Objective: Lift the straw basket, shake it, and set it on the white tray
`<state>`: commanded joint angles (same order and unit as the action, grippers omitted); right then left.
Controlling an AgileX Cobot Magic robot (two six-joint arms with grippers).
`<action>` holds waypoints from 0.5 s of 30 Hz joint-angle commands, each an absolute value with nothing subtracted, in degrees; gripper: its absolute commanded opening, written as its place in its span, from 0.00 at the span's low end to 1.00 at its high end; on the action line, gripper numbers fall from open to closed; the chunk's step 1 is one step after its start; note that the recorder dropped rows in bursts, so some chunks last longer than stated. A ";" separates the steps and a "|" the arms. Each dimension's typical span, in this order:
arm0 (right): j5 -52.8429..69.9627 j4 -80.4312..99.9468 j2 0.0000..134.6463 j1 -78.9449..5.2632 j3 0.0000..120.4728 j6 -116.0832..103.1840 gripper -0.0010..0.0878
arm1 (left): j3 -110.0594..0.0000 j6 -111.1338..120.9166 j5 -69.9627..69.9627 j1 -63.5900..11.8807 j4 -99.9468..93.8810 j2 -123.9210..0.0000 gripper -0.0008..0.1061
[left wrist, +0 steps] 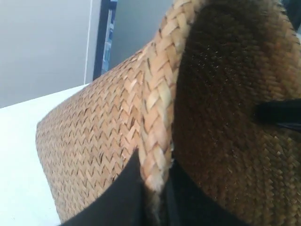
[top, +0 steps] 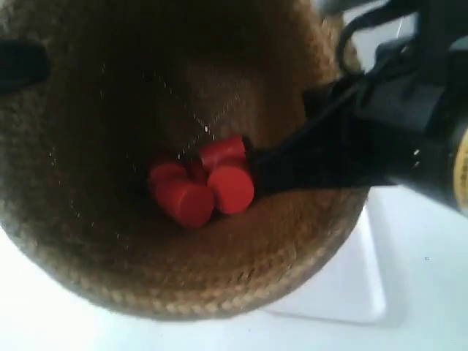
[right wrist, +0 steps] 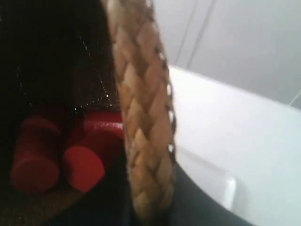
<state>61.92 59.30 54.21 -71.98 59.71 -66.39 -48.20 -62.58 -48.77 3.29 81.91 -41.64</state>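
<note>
The straw basket [top: 241,274] is held in the air, tipped so its dark inside faces the exterior camera. Several red cylinders [top: 197,186] lie in a heap inside it. My left gripper [left wrist: 157,200] is shut on the braided rim [left wrist: 157,94], one finger outside the wall and one inside. My right gripper [right wrist: 150,207] is shut on the rim [right wrist: 138,117] at the opposite side, close to the red cylinders [right wrist: 82,165]. The white tray [top: 351,285] lies on the table under and behind the basket, mostly hidden; a corner of the tray [right wrist: 211,179] shows past the right gripper.
The arm at the exterior view's right [top: 395,124] reaches over the tray to the basket's rim. A dark shape [top: 22,62] sits at the rim on the exterior view's left. The white table [top: 431,292] spreads around the tray. A blue upright post [left wrist: 106,37] stands behind the table.
</note>
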 joint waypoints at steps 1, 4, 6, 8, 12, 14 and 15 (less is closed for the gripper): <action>59.68 58.92 52.40 -72.69 60.22 -66.39 0.01 | -49.40 -62.58 -49.36 3.29 82.38 -40.62 0.01; 53.56 66.10 50.53 -72.11 56.17 -68.86 0.01 | -48.12 -64.72 -44.54 3.29 77.78 -40.20 0.01; 57.38 72.18 53.21 -70.47 52.13 -74.65 0.01 | -43.77 -63.64 -38.86 3.29 77.96 -42.28 0.01; 61.63 71.10 54.18 -69.57 52.15 -74.66 0.01 | -42.45 -63.54 -40.40 3.29 78.78 -44.12 0.01; 56.71 60.04 49.69 -72.53 60.26 -69.41 0.01 | -47.70 -63.21 -47.09 3.29 78.92 -41.18 0.01; 53.41 59.36 47.57 -73.12 60.79 -69.28 0.01 | -50.22 -61.36 -46.25 3.29 79.13 -39.64 0.01; 53.89 60.18 47.28 -73.12 59.61 -69.28 0.01 | -50.47 -61.85 -45.08 3.29 78.93 -39.31 0.01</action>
<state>53.89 60.18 47.28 -73.12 59.61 -69.28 -50.47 -61.85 -45.08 3.29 78.93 -39.31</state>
